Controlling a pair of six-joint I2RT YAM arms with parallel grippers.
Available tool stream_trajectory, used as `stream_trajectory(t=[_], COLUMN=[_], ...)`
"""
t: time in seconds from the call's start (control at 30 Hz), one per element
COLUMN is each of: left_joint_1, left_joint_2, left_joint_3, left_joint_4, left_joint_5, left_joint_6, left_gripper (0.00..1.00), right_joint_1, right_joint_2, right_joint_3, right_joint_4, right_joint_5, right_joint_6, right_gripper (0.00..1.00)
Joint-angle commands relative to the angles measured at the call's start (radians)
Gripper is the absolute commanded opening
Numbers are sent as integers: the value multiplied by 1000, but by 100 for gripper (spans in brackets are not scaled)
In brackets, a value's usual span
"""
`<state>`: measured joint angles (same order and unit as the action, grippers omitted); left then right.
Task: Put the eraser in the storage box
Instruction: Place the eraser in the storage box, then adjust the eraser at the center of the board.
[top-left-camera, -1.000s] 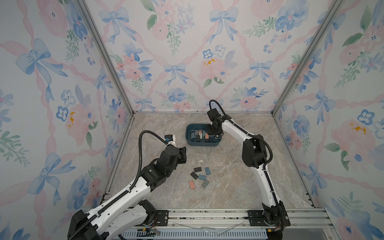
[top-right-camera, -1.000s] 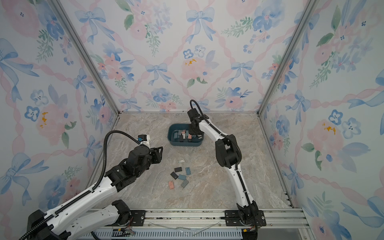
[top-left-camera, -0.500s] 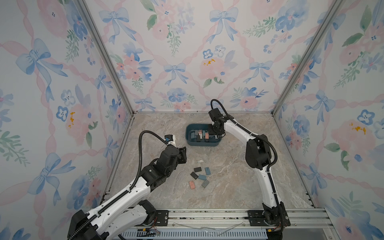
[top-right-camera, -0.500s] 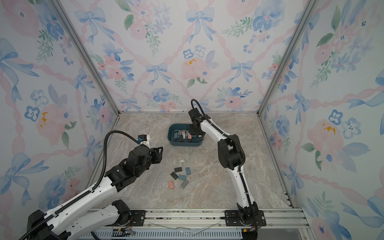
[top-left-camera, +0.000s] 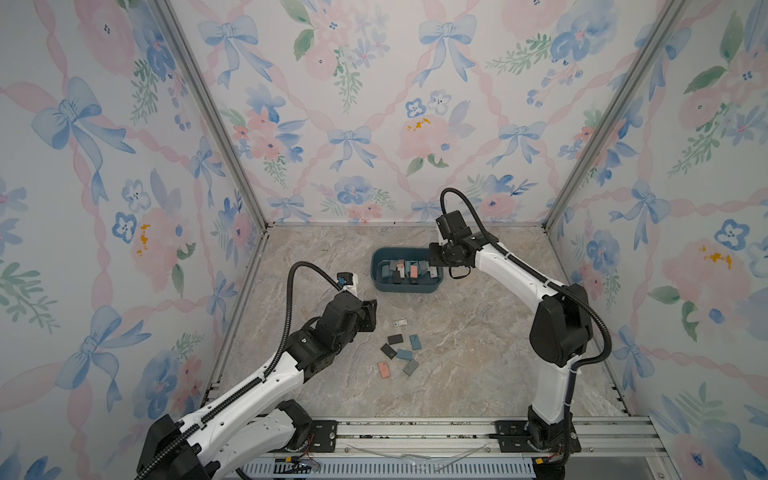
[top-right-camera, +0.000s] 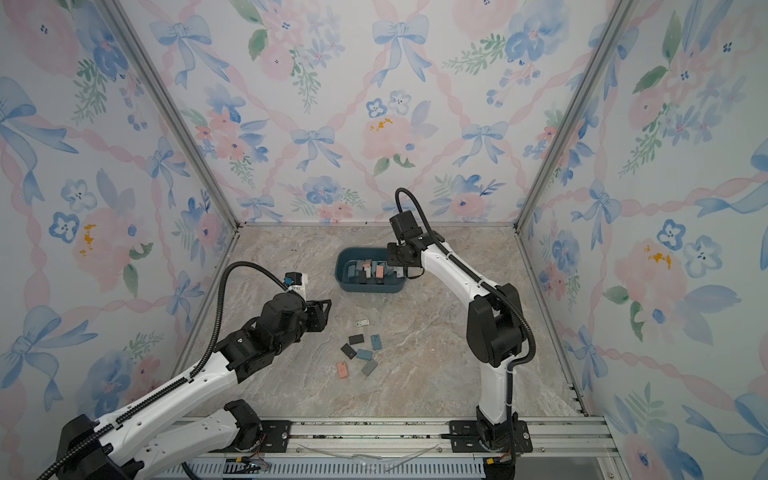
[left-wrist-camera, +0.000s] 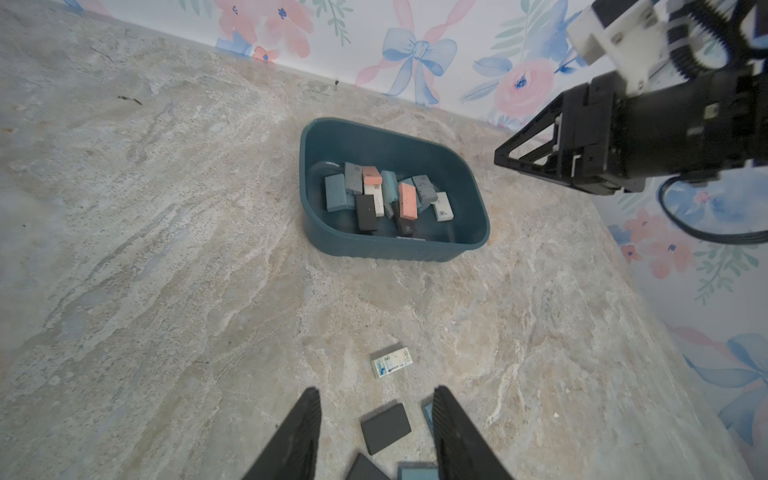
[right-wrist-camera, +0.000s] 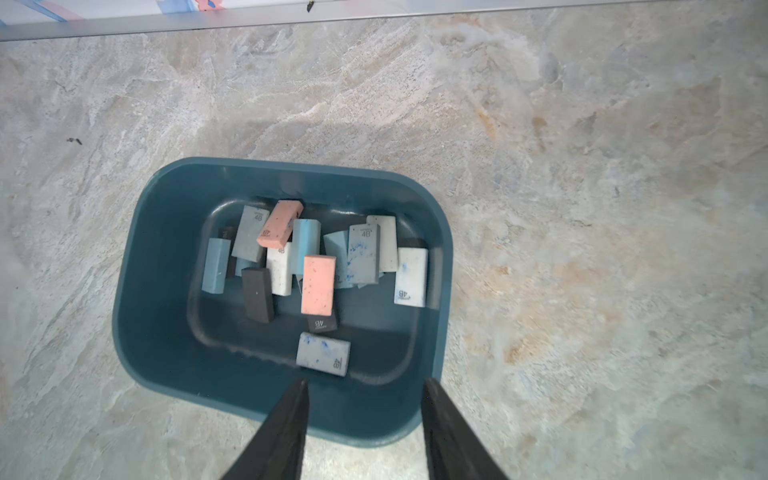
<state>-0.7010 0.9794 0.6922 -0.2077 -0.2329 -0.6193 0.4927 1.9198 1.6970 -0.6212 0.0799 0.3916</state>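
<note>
The storage box (top-left-camera: 405, 291) (top-right-camera: 370, 289) is a dark teal tub at the back middle of the table, with several erasers inside. My right gripper (right-wrist-camera: 365, 384) (top-left-camera: 434, 257) hangs open over the storage box's (right-wrist-camera: 166, 332) near wall with nothing between its fingers. A white eraser with blue smudges (right-wrist-camera: 323, 354) lies on the box floor just beyond the fingertips. My left gripper (left-wrist-camera: 376, 395) (top-left-camera: 372, 311) is open and empty, hovering over loose erasers on the table. A dark eraser (left-wrist-camera: 385, 428) lies below the gap between its fingers.
Several loose erasers lie in a cluster in front of the box: a white wrapped one (top-left-camera: 400, 322) (left-wrist-camera: 390, 362), a blue one (top-left-camera: 415, 342), a pink one (top-left-camera: 384, 369) and a grey one (top-left-camera: 410, 367). Flowered walls close in the back and both sides.
The right arm has drawn its gripper a little to the right over the box, and its elbow has swung right and nearer. The left arm has moved slightly to the right.
</note>
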Motion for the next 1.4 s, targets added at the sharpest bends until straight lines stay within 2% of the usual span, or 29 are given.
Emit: stream_trajectory(t=[0.0,0.17,0.6,1.03,1.37], left_joint_1=[3,3,3,-14,-15], left_joint_2=[48,118,358,576,711], left_joint_3=[24,36,187,330,406], left_joint_4=[-57,-67,-112,-219,-240], left_joint_5=[106,186,283,287,295], left_joint_6=[99,165,302,448,501], left_gripper=[47,47,47,47,47], right_joint_1=[7,4,-33,-74,-91], right_joint_2=[-81,-187,-391,-515,-564], right_joint_3=[-79,-191,-401,-512,-564], right_joint_4=[28,33,74,90,90], right_joint_5=[-27,-38,-80,-98,-101], right_joint_6=[-1,2,39,48,55], right_gripper=[48,48,49,52,53])
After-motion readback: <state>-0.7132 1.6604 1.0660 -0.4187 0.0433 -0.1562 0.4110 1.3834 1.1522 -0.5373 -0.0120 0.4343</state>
